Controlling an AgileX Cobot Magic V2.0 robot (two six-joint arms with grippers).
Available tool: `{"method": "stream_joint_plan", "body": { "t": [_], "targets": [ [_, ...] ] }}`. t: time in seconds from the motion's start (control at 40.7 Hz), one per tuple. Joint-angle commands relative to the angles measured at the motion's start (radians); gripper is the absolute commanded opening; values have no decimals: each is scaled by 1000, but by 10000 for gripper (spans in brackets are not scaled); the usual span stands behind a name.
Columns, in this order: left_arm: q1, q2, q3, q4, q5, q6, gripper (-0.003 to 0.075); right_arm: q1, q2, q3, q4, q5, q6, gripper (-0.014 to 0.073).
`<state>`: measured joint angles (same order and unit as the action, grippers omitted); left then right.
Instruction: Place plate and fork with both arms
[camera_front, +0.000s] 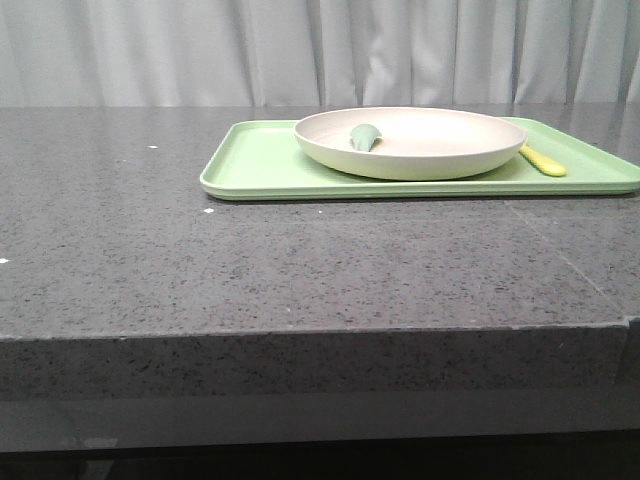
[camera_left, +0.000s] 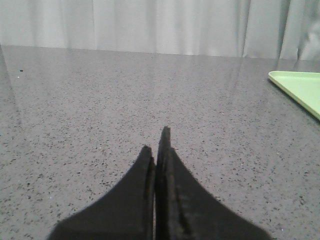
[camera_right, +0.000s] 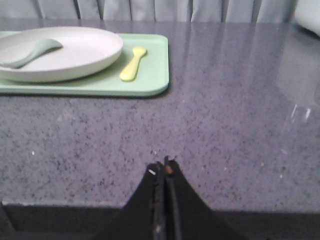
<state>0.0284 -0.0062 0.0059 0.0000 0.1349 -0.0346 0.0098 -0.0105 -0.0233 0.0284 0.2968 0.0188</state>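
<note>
The plate (camera_front: 410, 143) is set on the tray (camera_front: 255, 165), the fork (camera_front: 543, 160) at its 3 o'clock; both the left tool (camera_left: 156, 145) and the right tool (camera_right: 164, 167) are clenched empty over the desk (camera_front: 250, 270).

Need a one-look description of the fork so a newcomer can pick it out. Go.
Start at the light-green tray on the dark speckled table. A cream-white plate sits on it; the fork lies flat on the tray just beside the plate, on the robot's right. It is the only pale-yellow piece, while the grey-green spoon rests inside the plate.
</note>
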Motion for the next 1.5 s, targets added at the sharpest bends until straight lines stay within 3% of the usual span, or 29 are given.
{"method": "stream_joint_plan", "body": {
  "t": [0.0, 1.475],
  "targets": [
    [2, -20, 2, 0, -87, 0, -18, -5, -17, 3, 5, -91, -7, -116],
    [2, -20, 2, 0, -87, 0, -18, -5, -18, 46, 5, -98, -7, -116]
  ]
}}
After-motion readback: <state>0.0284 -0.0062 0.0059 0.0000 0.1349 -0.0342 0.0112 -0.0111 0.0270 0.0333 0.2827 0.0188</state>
